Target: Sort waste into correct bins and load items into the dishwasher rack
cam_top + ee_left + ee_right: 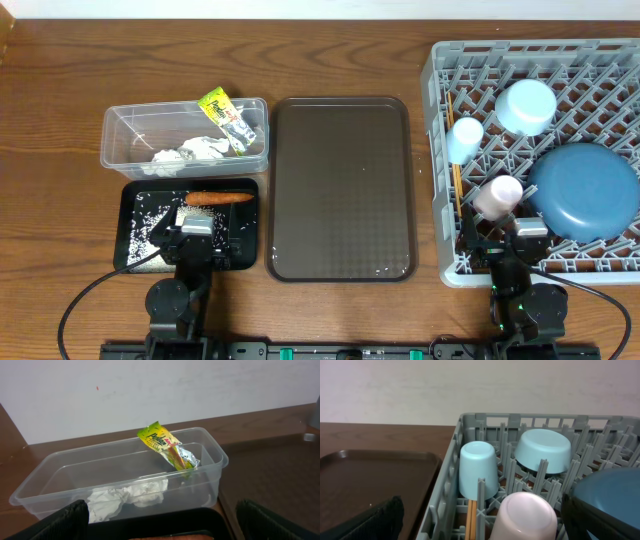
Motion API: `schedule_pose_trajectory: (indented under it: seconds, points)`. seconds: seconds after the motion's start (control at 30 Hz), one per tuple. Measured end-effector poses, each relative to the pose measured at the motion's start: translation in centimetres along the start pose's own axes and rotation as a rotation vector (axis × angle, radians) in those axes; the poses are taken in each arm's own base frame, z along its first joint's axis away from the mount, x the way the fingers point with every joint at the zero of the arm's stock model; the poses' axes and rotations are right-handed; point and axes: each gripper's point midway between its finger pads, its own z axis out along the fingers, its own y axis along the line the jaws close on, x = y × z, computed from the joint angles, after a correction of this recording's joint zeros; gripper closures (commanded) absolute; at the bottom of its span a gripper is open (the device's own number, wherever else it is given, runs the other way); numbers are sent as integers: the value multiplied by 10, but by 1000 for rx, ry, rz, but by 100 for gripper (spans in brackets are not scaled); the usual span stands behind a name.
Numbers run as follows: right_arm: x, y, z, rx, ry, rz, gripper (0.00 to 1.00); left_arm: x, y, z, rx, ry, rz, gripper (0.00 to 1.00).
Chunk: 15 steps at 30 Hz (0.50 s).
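In the clear tub [112, 140] lie crumpled white paper [190, 150] and the yellow-green wrapper [225, 115]. The black tray [128, 200] holds an orange carrot [218, 198] and rice scraps [145, 225]. My left gripper [190, 238] hovers open over that tray, near its front. The grey rack [432, 120] holds the blue plate [585, 190], the light blue bowl [527, 105], the light blue cup [465, 138], the pink cup [498, 195] and the chopsticks [455, 150]. My right gripper [505, 245] stands open at the rack's front edge, the pink cup [527, 515] just ahead between its fingers.
A large dark brown serving tray [340, 190] lies bare between the bins and the rack. Wooden table surface shows behind and to the left of the tub. A white wall rises beyond the table's far edge.
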Motion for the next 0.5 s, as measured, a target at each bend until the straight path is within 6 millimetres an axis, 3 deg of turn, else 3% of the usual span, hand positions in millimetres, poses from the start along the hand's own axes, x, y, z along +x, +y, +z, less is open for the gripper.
schedule_pose_trajectory:
  seconds: [0.5]
  points:
    - [0,0,0,0,0,0,1,0,0,0,0,0,0,4]
